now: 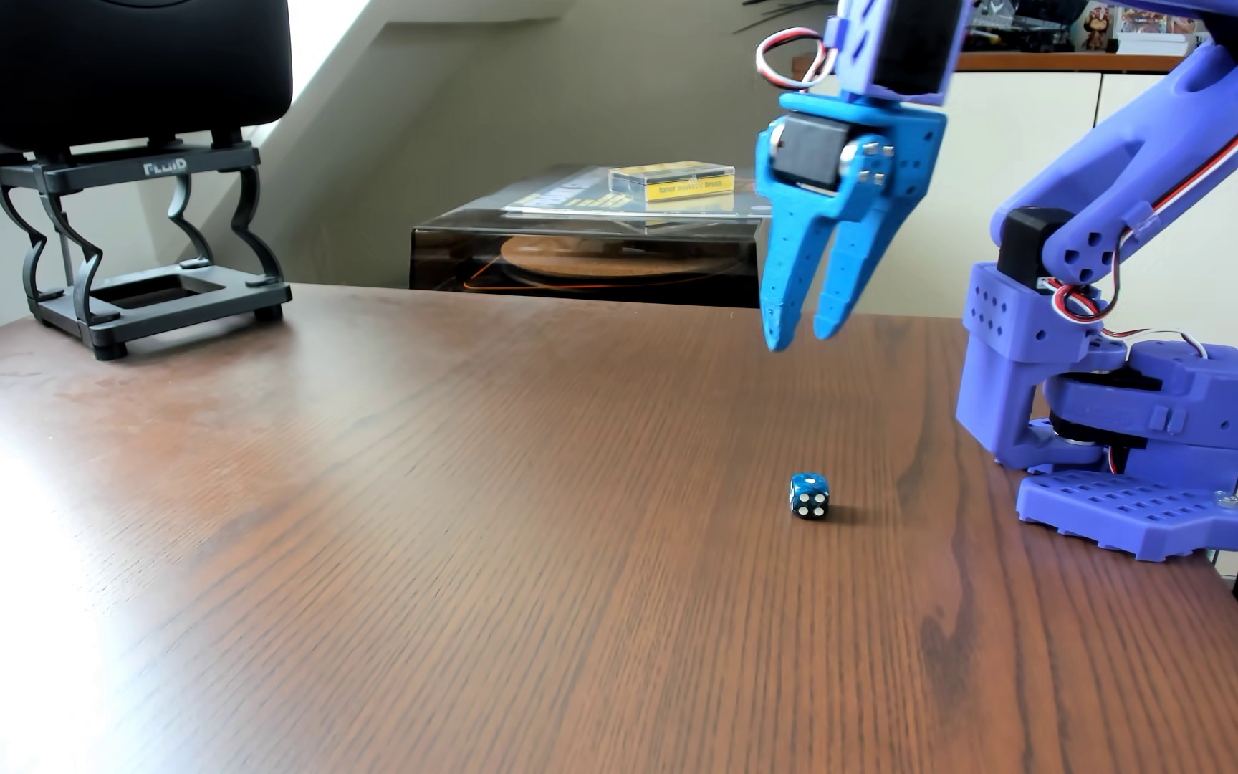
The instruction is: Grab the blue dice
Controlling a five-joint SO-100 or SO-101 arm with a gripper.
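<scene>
The blue dice (809,496) is a tiny dark blue cube with white pips. It lies on the brown wooden table (452,521), right of centre and close to the arm's base. My bright blue gripper (806,338) hangs in the air well above the table, fingers pointing down. It is almost straight above the dice in this view. The fingers stand slightly apart with a narrow gap and nothing between them.
The purple arm base (1137,461) is clamped at the table's right edge. A black speaker on a black stand (147,245) sits at the back left corner. A turntable with a clear dust cover (586,245) stands behind the table's far edge.
</scene>
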